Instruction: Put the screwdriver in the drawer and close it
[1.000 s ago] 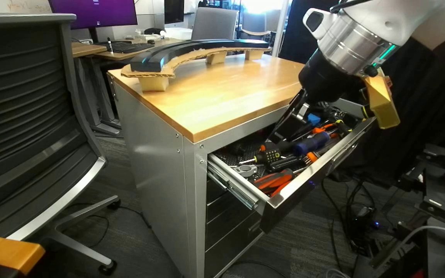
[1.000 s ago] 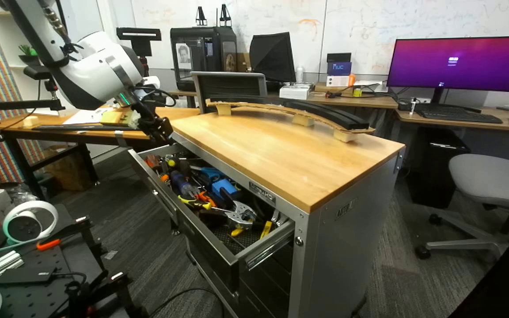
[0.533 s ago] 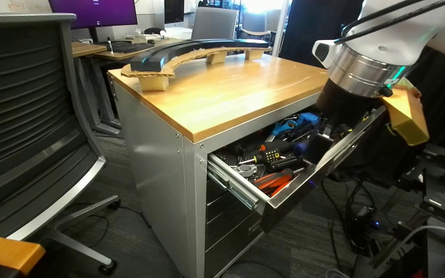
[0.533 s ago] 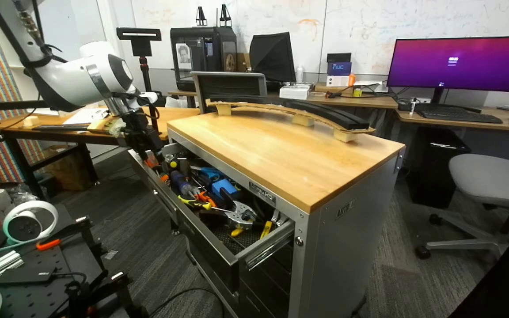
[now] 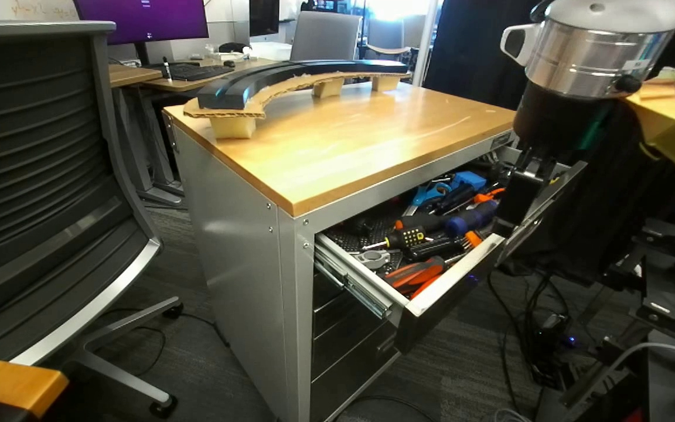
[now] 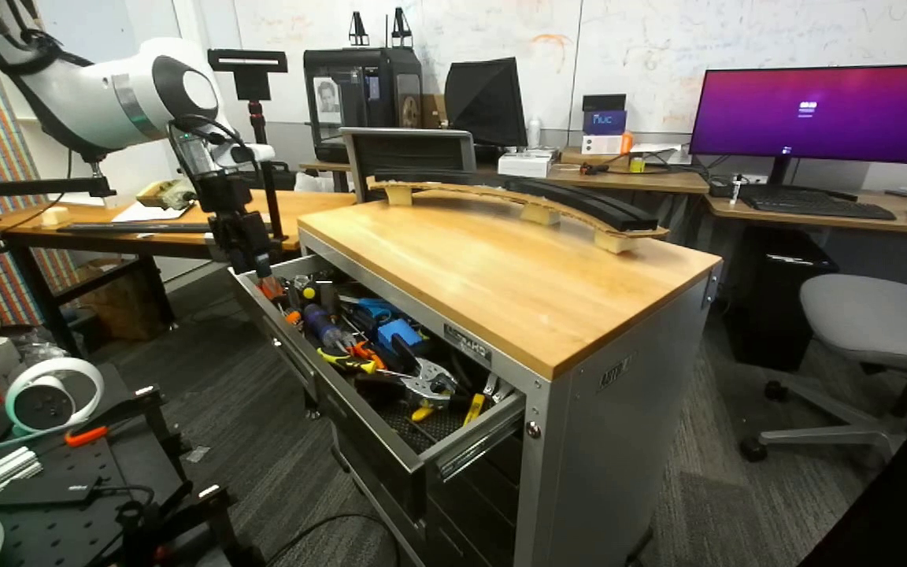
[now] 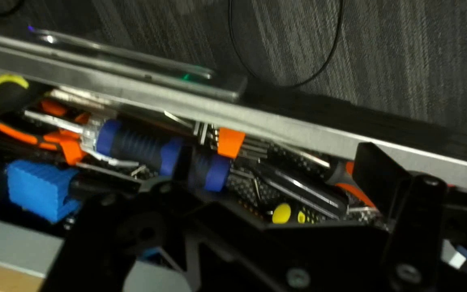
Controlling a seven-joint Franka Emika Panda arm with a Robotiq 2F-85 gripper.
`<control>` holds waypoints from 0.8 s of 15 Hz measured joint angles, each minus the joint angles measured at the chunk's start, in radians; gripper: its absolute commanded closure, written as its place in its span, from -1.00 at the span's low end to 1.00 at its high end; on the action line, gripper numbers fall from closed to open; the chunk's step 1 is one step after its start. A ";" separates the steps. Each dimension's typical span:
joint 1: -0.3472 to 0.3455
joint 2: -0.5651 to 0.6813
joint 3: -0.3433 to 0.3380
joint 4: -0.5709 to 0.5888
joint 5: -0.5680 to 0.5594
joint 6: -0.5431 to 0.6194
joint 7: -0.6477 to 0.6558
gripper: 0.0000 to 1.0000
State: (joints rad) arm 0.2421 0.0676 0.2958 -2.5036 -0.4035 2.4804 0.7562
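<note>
One step left imo, the closing push: my gripper, spread w/ nothing in it, has just swung out toward the front of the pulled-out top drawer, & the stubby black-and-yellow screwdriver (prob the right one) lies inside.

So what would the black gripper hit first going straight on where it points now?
Most likely the long, glossy black tool inside the open grey metal drawer, though depth is unclear; the drawer's front wall might come first.

The wooden cabinet top carries three pale blocks, probably foam.
</note>
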 measured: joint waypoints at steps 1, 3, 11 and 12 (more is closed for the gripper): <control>0.000 0.007 0.000 -0.004 0.070 -0.024 -0.052 -0.17; 0.000 0.045 -0.002 -0.016 0.167 -0.035 -0.129 0.16; 0.127 0.219 -0.169 -0.019 -0.038 0.296 0.085 0.97; 0.150 0.225 -0.202 -0.015 -0.100 0.333 0.155 0.85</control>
State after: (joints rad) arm 0.3921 0.2927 0.0938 -2.5182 -0.5033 2.8131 0.9116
